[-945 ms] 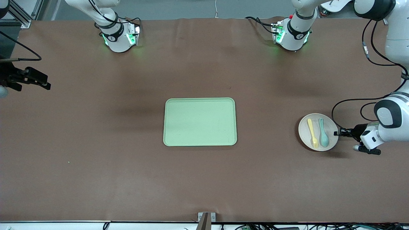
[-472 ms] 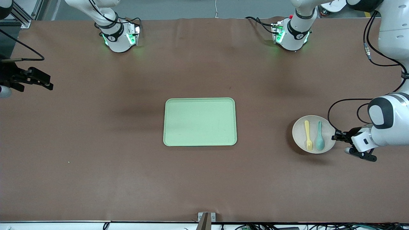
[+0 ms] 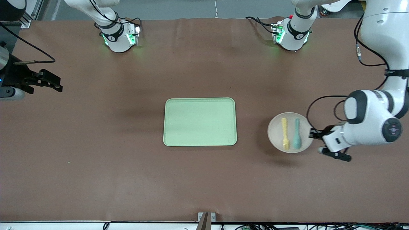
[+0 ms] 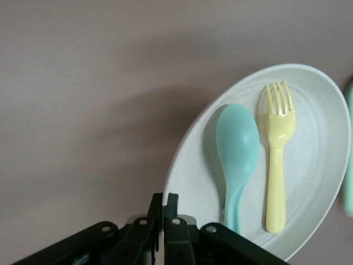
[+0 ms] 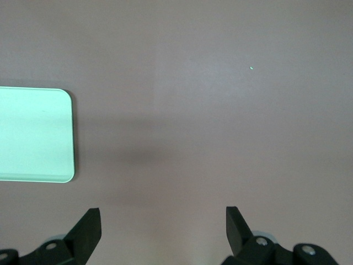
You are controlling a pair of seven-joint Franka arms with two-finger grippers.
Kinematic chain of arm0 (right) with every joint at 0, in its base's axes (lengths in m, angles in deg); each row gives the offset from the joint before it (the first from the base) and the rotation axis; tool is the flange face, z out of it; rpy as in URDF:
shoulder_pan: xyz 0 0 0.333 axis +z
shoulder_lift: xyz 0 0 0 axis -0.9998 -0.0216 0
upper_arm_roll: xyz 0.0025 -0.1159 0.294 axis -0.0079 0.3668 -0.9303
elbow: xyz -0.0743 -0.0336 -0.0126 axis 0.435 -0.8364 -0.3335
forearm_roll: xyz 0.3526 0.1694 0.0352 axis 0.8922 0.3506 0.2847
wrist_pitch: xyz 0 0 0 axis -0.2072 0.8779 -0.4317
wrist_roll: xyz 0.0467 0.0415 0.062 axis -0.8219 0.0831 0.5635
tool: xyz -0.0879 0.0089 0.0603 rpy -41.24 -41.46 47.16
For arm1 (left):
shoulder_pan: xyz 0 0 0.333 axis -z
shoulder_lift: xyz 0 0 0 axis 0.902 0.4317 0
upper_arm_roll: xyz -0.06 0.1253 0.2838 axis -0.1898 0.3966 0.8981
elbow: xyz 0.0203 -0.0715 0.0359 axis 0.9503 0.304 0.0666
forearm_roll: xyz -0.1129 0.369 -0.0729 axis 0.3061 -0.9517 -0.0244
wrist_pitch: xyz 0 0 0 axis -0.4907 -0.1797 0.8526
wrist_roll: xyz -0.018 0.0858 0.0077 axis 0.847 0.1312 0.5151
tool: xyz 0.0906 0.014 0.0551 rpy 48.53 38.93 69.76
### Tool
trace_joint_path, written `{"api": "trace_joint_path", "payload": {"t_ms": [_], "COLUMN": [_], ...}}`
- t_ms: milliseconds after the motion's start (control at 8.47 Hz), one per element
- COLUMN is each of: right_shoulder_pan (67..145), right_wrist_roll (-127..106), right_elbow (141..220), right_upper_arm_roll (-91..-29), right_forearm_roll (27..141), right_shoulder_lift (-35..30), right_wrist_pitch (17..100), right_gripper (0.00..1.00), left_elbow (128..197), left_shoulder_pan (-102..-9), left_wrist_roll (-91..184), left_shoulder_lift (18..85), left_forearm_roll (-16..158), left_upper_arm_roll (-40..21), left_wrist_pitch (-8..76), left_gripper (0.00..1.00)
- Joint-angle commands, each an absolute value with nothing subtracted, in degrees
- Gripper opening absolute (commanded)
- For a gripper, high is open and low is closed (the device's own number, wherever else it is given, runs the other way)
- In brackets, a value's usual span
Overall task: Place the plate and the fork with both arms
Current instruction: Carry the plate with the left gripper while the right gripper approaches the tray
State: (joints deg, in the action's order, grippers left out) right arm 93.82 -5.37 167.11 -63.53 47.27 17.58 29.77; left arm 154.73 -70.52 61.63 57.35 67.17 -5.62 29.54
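The plate (image 3: pixel 290 132) hangs clear of the bench (image 3: pixel 127 179), apparently just lifted, beside the light-green tray (image 3: pixel 200 121) toward the left arm's end, with the fork (image 3: pixel 284 133) and teal spoon (image 3: pixel 297 134) lying side by side on it. The left gripper (image 3: pixel 312 134) has its fingers (image 4: pixel 156 212) clenched on the plate's rim at the rim's 3 o'clock in the front view. The right gripper (image 3: pixel 52 83) waits over the bench at the right arm's end, fingers (image 5: pixel 88 229) spread apart and holding nothing.

1. I count one plate (image 3: pixel 290 132), clamped at its rim by my left gripper (image 3: pixel 312 133).
2. One fork (image 3: pixel 284 133) lies on it.
3. One spoon (image 3: pixel 297 133) lies beside the fork.
4. One tray (image 3: pixel 200 121) sits on the table.
5. I have two grippers; my right gripper (image 3: pixel 51 82) has its fingers spread.
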Motion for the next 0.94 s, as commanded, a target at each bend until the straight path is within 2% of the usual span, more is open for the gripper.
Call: {"api": "trace_joint_path", "payload": {"t_ms": [0, 118, 354, 827], "right_shoulder_pan": [97.36, 98.85, 100.88, 107.38], "right_wrist_roll": [-1.11, 0.39, 0.4, 6.36], "right_elbow": [167.63, 167.89, 171.38, 175.54], "right_upper_arm_roll": [-63.43, -63.43, -63.52, -63.52], "right_forearm_roll": [47.29, 47.55, 52.54, 53.27], "right_shoulder_lift": [15.99, 15.11, 14.75, 12.04], "right_wrist_pitch": [31.7, 32.67, 36.87, 44.97], "right_gripper": [1.0, 1.0, 1.0, 1.0], "left_elbow": [153.05, 152.78, 153.04, 155.39], "left_shoulder_pan": [-70.84, -70.15, -64.8, -57.67], "left_wrist_roll": [51.58, 49.19, 43.3, 35.99], "left_shoulder_lift": [58.85, 60.0, 62.11, 65.81], "left_forearm_roll": [68.65, 70.41, 73.58, 76.67], "left_upper_arm_roll": [-12.44, -14.04, -14.14, -14.14], "left_wrist_pitch": [28.97, 29.41, 34.57, 45.91], "left_gripper": [0.0, 0.0, 0.0, 0.0]}}
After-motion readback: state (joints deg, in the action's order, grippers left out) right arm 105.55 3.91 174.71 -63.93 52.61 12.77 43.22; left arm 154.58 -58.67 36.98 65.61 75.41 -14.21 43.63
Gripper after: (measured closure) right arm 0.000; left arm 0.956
